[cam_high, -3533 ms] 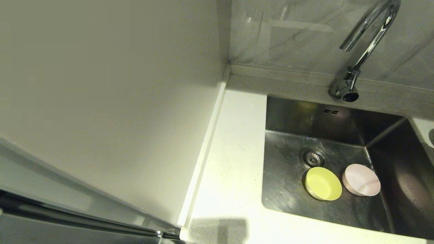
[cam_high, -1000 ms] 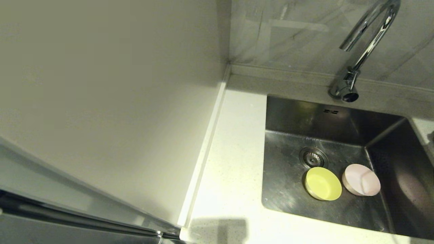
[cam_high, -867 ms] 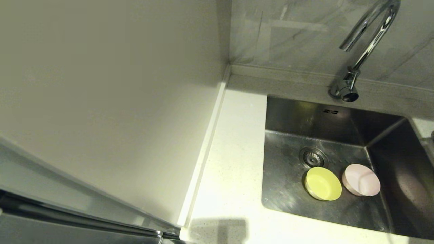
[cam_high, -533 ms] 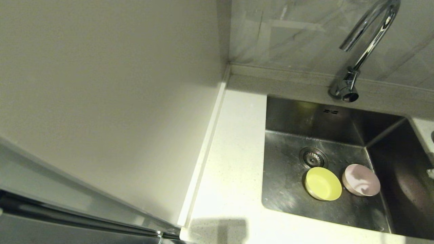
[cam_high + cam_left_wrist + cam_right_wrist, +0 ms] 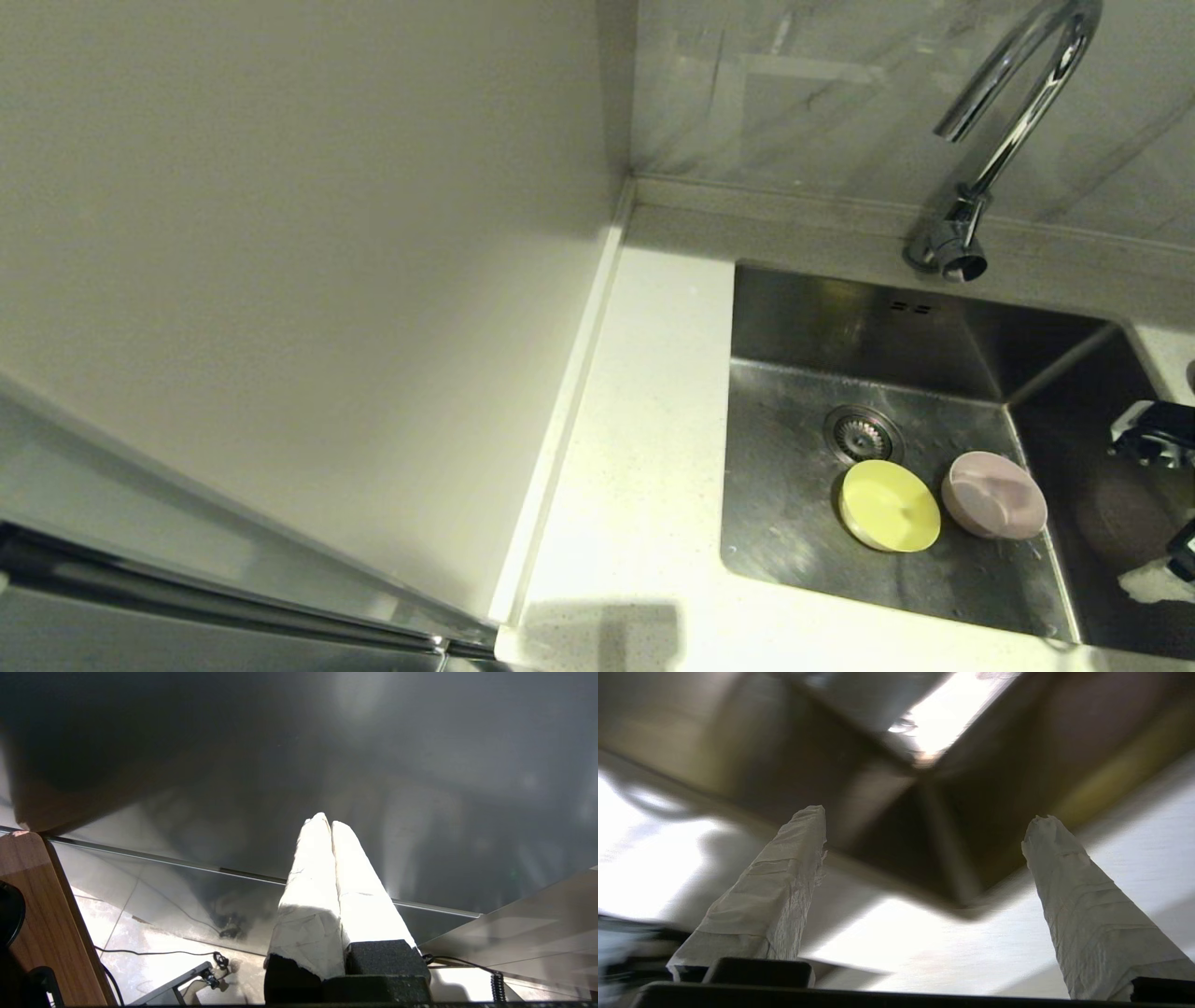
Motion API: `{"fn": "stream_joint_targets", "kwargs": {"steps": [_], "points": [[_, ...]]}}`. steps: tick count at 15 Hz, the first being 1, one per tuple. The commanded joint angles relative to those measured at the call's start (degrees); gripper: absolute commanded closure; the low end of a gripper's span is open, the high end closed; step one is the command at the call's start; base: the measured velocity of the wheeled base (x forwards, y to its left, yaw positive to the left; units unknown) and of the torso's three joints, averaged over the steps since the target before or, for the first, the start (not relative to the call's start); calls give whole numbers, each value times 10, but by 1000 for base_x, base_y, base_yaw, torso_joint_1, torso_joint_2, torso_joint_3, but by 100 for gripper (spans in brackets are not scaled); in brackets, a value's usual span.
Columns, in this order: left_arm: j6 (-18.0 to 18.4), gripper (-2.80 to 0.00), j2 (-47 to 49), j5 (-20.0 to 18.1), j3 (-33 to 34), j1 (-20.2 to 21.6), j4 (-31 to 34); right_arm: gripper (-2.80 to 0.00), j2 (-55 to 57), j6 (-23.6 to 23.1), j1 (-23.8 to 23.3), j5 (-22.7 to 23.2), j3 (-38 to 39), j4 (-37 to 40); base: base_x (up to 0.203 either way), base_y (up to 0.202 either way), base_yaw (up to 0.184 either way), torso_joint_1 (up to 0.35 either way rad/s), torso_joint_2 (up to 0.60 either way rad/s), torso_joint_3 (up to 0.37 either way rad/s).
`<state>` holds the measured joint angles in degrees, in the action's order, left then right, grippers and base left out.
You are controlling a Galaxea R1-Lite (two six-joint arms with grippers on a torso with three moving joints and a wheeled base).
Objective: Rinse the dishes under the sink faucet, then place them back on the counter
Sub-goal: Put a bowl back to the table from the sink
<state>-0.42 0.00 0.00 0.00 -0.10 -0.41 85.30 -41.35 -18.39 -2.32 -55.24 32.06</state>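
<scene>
While the right gripper (image 5: 924, 816) hangs wide open and empty at the sink's (image 5: 803, 327) right side, the yellow bowl (image 5: 890, 505) and pink bowl (image 5: 994, 508) lie on its floor beside the drain (image 5: 862, 433); the faucet (image 5: 1013, 103) looks dry, so rinsing and return to the counter (image 5: 644, 448) seemingly remain. The left gripper (image 5: 327, 823), closed, is parked away.

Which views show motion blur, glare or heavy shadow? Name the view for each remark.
Right wrist view: sink smeared by motion blur, counter glaring white. Left wrist view: sharp, upper half in dark shadow, shut fingers overexposed. Head view: sharp, with a shadow on the pink bowl.
</scene>
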Motion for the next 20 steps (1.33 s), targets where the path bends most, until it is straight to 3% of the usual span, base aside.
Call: {"fn": "stream_joint_targets", "kwargs": {"steps": [1, 3, 5, 9, 12, 15, 20], "points": [[0, 0, 0, 0, 2, 0, 0, -280, -5, 67, 48, -1, -16, 56, 0, 0, 0, 0, 0, 0], [0, 0, 0, 0, 2, 0, 0, -280, -4, 71, 53, 10, -25, 76, 0, 0, 0, 0, 0, 0], [0, 0, 0, 0, 2, 0, 0, -280, -2, 67, 53, 51, -23, 76, 0, 0, 0, 0, 0, 0], [0, 0, 0, 0, 2, 0, 0, -280, 2, 68, 63, 40, -22, 76, 0, 0, 0, 0, 0, 0], [0, 0, 0, 0, 2, 0, 0, -280, 47, 130, 99, 23, -16, 60, 0, 0, 0, 0, 0, 0], [0, 0, 0, 0, 2, 0, 0, -280, 97, 158, 116, 13, 28, -88, 0, 0, 0, 0, 0, 0], [0, 0, 0, 0, 2, 0, 0, -280, 179, 133, 123, 51, 101, -347, 0, 0, 0, 0, 0, 0]]}}
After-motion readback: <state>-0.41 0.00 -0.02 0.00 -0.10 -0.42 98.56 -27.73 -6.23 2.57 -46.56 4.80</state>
